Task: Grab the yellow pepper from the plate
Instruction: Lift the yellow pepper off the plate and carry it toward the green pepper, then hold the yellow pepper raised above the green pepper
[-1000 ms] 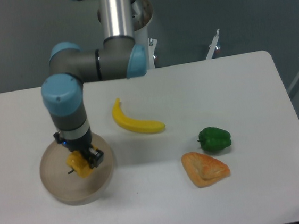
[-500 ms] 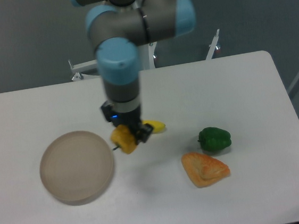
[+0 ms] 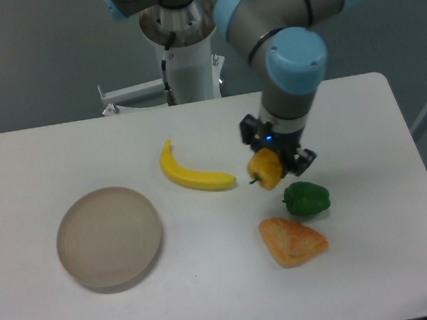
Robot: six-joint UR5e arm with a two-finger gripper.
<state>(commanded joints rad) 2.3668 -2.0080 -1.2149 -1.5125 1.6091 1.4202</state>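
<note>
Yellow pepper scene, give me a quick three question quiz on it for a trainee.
1. True or false: the yellow pepper lies on the plate.
2. Which item sits nearest the claw? A) banana B) green pepper C) plate
3. Fill in: in front of the green pepper lies an orange ____-shaped pastry.

Key
1. False: the claw holds it over the table, between the banana and the green pepper; the plate holds nothing.
2. B
3. wedge
</note>
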